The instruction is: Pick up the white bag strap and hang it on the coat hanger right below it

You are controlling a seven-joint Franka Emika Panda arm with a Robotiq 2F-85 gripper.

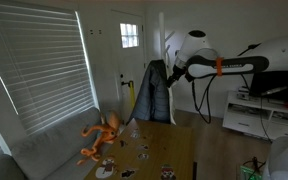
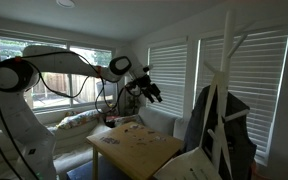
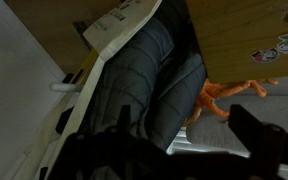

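My gripper point(image 3: 182, 110) is open and empty, its two dark fingers pointing at the dark quilted jacket point(image 3: 144, 70). The jacket hangs on the slim white coat stand point(image 3: 72, 112), and a short peg point(image 3: 58, 87) sticks out to the left. White cloth of the bag point(image 3: 124, 25) lies along the jacket's top edge; I cannot make out the thin strap itself. In both exterior views the gripper point(image 1: 170, 68) point(image 2: 150, 90) hovers in the air. In one it is beside the jacket point(image 1: 156, 95); in the other it is well short of the stand point(image 2: 224, 70).
An orange octopus toy point(image 1: 102, 135) point(image 3: 226, 95) lies on a grey sofa point(image 1: 54, 150) below window blinds. A wooden table point(image 2: 139, 150) with small items stands in front of the stand. A white cabinet point(image 1: 259, 120) is behind the arm.
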